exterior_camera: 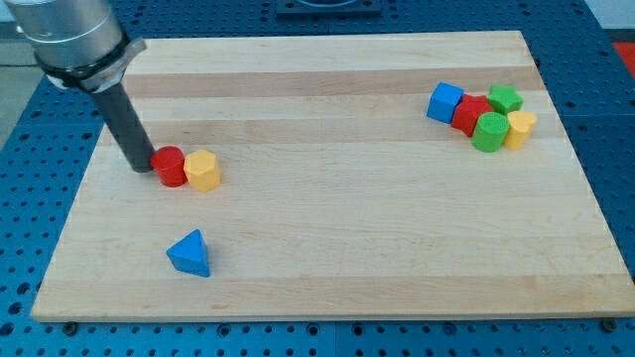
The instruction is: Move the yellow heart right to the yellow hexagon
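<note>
— Where's my tip [145,169] sitting?

— Left side of the frame, right against the red cylinder [170,166], which touches the yellow hexagon [203,171] on its right. There's no hand on the arm, only the rod, holding nothing.

— And the yellow heart [521,128]?

— Upper right, near the bench [327,268] edge, packed in with a green cylinder [488,132], a red block [469,113], a green block [506,98] and a blue cube [444,102].

— Room between them?

— The middle is bare wood; only a blue triangle [190,254] lies lower left.
</note>
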Robot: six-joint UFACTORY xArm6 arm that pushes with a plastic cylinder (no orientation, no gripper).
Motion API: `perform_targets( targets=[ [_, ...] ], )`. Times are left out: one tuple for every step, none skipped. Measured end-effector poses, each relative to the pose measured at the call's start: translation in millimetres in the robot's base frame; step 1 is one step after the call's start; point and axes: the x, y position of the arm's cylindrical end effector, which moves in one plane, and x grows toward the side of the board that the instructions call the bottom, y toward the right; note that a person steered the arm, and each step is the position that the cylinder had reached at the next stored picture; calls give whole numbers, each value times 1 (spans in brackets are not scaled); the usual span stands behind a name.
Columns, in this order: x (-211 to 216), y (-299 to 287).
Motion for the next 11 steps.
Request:
perform_targets(
  targets=[
    [3, 19],
    [5, 35],
    [-37, 58],
    [-37, 161],
    [7, 252],
    [49, 334],
    [44, 430],
    [9, 504],
    [-56, 520],
    [-76, 484],
    [-65, 459]
  ],
)
